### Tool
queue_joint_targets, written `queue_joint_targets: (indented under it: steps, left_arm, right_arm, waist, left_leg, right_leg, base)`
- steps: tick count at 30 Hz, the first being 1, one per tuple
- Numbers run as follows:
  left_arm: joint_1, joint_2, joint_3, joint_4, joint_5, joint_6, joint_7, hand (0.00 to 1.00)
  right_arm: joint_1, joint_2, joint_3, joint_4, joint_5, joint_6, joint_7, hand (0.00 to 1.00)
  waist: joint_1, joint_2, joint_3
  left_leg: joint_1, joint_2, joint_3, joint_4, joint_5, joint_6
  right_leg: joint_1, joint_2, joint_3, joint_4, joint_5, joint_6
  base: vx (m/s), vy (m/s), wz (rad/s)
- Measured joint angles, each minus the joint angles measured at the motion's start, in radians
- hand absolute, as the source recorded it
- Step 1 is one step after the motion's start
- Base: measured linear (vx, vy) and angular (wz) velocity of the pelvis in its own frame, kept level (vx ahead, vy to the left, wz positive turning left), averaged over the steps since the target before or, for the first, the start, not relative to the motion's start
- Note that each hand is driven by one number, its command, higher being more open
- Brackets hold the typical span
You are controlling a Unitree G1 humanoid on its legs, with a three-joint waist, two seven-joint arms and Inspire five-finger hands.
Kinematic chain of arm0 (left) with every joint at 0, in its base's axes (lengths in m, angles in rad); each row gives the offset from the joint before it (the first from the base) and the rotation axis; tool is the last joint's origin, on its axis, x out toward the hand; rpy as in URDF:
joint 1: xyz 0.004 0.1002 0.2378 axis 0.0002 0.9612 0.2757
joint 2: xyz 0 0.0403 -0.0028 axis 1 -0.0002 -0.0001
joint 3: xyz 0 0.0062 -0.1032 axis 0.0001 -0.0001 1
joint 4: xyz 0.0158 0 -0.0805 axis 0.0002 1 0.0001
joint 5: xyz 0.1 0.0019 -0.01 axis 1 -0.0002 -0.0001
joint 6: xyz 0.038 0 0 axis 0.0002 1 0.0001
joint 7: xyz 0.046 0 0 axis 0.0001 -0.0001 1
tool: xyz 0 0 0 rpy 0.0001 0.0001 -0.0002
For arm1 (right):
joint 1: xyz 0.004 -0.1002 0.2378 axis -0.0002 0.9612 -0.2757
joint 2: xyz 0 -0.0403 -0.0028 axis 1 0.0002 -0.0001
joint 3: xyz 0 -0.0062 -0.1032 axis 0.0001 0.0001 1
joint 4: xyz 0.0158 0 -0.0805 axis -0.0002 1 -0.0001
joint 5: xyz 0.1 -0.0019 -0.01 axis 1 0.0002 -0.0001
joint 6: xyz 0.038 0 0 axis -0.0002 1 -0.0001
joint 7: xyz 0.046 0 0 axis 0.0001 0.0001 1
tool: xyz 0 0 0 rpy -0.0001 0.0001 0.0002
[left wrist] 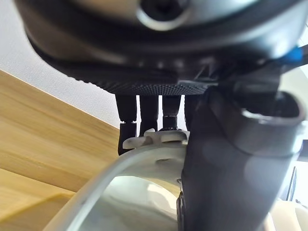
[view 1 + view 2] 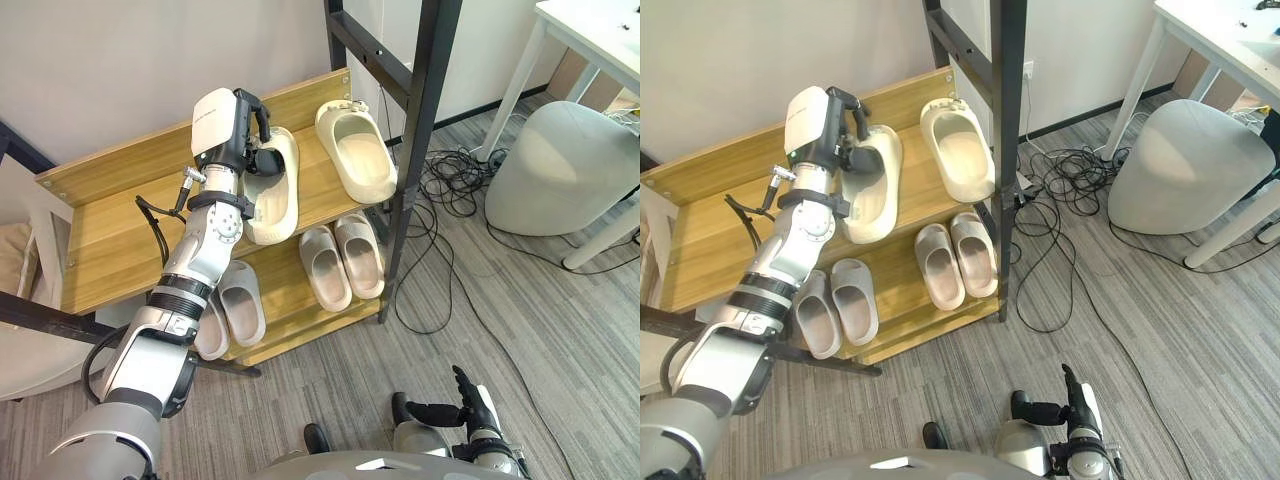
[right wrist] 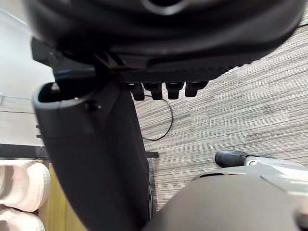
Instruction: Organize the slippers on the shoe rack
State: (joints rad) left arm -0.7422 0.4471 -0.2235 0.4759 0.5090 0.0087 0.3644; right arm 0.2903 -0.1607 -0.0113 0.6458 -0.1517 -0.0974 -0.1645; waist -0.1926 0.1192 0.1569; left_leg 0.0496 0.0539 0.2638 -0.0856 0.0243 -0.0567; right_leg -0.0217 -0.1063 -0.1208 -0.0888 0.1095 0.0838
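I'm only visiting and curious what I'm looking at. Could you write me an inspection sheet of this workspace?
Surface: wooden shoe rack, two shelves.
Job's things: held slipper and second slipper on top shelf; left pair and right pair on lower shelf.
Clutter: nothing seen.
Hands: left hand curled on held slipper's rim; right hand open, low.
Cables: black tangle on floor beside rack.
Surroundings: grey pouf, white table.

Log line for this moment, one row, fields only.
left hand: fingers gripping cream foam slipper rim | slipper: on top wooden rack shelf, beside second cream slipper | right hand: open, low over floor
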Motion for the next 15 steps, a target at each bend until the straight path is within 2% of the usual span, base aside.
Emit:
queue_joint_targets:
  steps: [15]
  left_arm:
    - [-0.014,-0.046,-0.004,-0.004,-0.058,-0.002,0.000,1.00]
  right_arm:
    - [0.000,-0.002,0.002,0.007,0.036,-0.001,0.001,1.00]
  waist:
    - [-0.003,-0.002,0.002]
  left_leg:
    - [0.002,-0.002,-0.010,0.000,0.003,0.004]
  right_leg:
    - [0.008,-0.002,-0.009,0.000,0.001,0.001]
  base:
    - [0.00,0.000,0.02]
